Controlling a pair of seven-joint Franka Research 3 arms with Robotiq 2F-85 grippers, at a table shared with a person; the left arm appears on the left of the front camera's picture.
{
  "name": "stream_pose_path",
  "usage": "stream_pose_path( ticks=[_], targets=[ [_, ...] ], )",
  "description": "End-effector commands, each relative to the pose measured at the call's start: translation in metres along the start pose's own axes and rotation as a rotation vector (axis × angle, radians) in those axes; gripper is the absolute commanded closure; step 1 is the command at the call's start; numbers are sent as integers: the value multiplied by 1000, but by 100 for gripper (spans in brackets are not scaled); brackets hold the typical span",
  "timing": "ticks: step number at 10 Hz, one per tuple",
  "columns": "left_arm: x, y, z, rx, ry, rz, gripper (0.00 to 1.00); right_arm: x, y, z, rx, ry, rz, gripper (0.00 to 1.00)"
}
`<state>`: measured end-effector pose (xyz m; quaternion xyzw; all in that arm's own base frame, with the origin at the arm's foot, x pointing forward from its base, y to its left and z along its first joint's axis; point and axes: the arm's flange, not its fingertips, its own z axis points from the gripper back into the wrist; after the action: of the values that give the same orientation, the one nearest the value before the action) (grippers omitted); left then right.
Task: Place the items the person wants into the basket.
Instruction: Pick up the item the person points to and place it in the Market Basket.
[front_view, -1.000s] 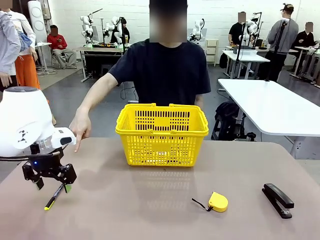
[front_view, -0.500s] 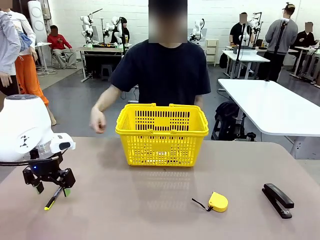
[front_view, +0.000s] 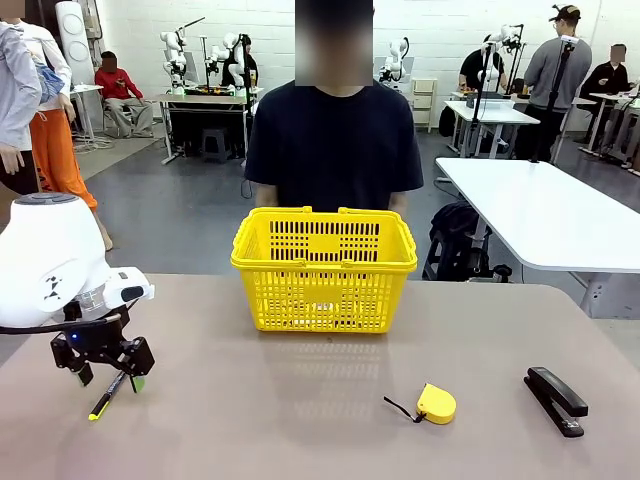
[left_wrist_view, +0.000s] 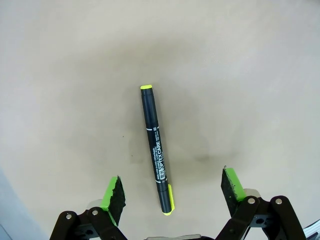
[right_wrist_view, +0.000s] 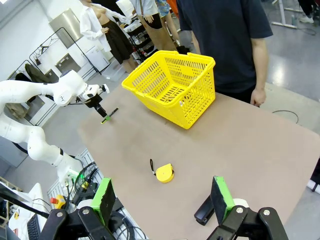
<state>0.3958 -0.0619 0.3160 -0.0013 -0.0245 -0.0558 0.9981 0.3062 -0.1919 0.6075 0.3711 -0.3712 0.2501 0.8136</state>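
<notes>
Front view: left gripper (front_view: 106, 378) low over the near-left part of the table (front_view: 300, 420), green-padded fingers spread and pointing down, astride the upper end of a thin black pen (front_view: 108, 392) lying flat on the tabletop, yellow end toward the table's near edge. No contact visible between pads and pen. Yellow basket (front_view: 324, 268) upright at the table's far middle, well apart from the pen, handles folded down on the rim. Person (front_view: 334, 140) in a dark T-shirt standing just behind the basket, arms down at the sides. Yellow tape measure (front_view: 436, 403) on the near right of the table; black stapler (front_view: 555, 399) farther right, close to the edge.

Left wrist view: pen (left_wrist_view: 156, 148) lengthwise between the 2 open fingers (left_wrist_view: 113, 194), nearer the one on the picture's left, white print along the barrel, yellow at both tips and a yellow clip at the near end. Clear gap on each side of the barrel.

Right wrist view: right gripper (right_wrist_view: 162, 201) held high above the table, 2 fingers wide apart, nothing between them. Below it, tape measure (right_wrist_view: 164, 173) and part of the stapler (right_wrist_view: 203, 210); basket (right_wrist_view: 172, 86) beyond, interior contents not discernible through the mesh; left arm and pen (right_wrist_view: 109, 115) at the far side; person's hand (right_wrist_view: 258, 96) hanging beside the table edge.
</notes>
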Motion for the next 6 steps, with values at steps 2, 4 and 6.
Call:
stream_pose_path(
  ticks=[2, 4, 6],
  targets=[
    [-6, 3, -9, -15, -16, -4, 0, 2, 0, 0, 18, -31, 13, 0],
    [-5, 4, -10, -18, -20, -4, 5, 2, 0, 0, 18, -31, 13, 0],
    [-8, 4, -10, -17, -20, -3, 64, 2, 0, 0, 18, -31, 13, 0]
  ],
)
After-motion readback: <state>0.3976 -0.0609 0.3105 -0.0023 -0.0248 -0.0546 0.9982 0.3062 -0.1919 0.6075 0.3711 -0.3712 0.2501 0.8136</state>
